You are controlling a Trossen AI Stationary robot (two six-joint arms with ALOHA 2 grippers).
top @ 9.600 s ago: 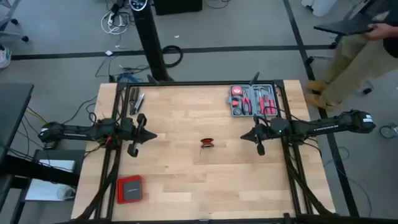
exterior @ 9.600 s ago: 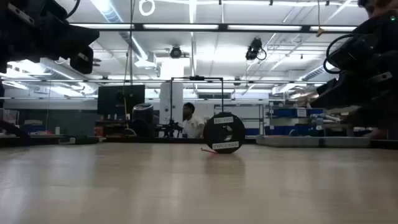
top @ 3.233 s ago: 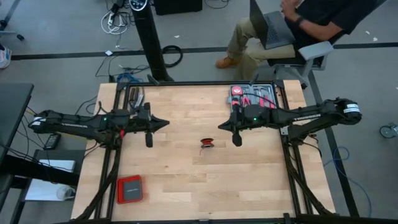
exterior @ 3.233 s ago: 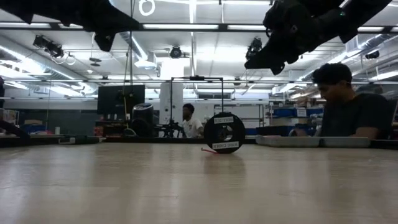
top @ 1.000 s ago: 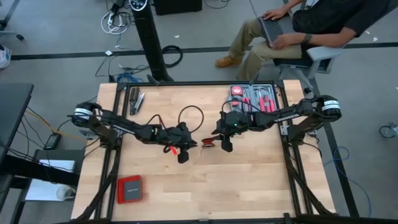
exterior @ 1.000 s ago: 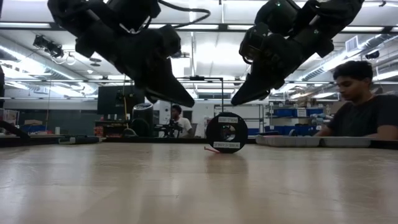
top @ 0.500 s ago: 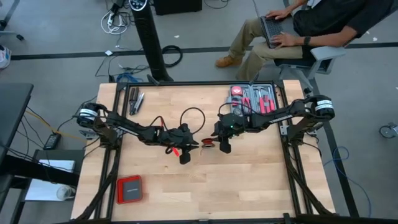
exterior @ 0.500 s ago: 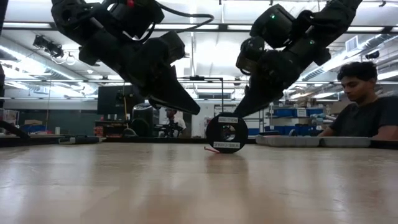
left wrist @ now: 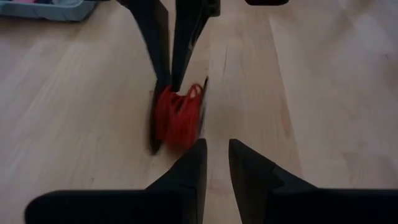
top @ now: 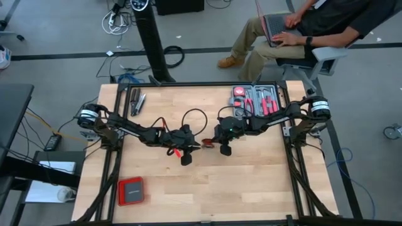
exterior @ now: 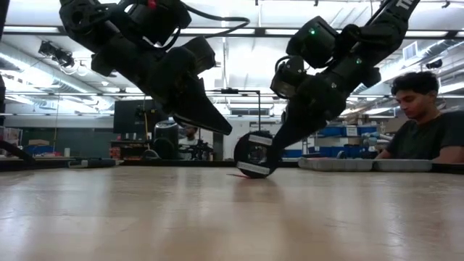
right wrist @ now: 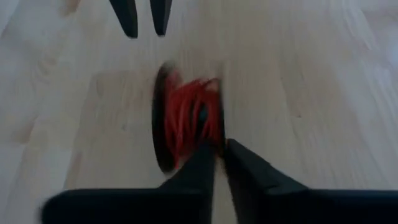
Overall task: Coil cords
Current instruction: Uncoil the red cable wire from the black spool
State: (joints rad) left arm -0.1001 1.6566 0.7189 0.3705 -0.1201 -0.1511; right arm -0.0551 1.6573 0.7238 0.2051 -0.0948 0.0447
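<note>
progress: early, red cord (right wrist: 189, 124) being left mostly wound | right end effector (right wrist: 217, 152) being pinched onto spool (exterior: 252, 154) rim | left end effector (left wrist: 216, 163) being held slightly parted, empty, just beside spool

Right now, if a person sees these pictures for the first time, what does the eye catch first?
The two dark arms meet at the table's middle, over a small black spool wound with red cord. The right tool has its tips at the spool's rim, and the spool stands tilted on the wood; the left tool hangs just beside it, slightly parted. At the far right corner lies a grey tool tray, and behind it a person sits with a laptop.
</note>
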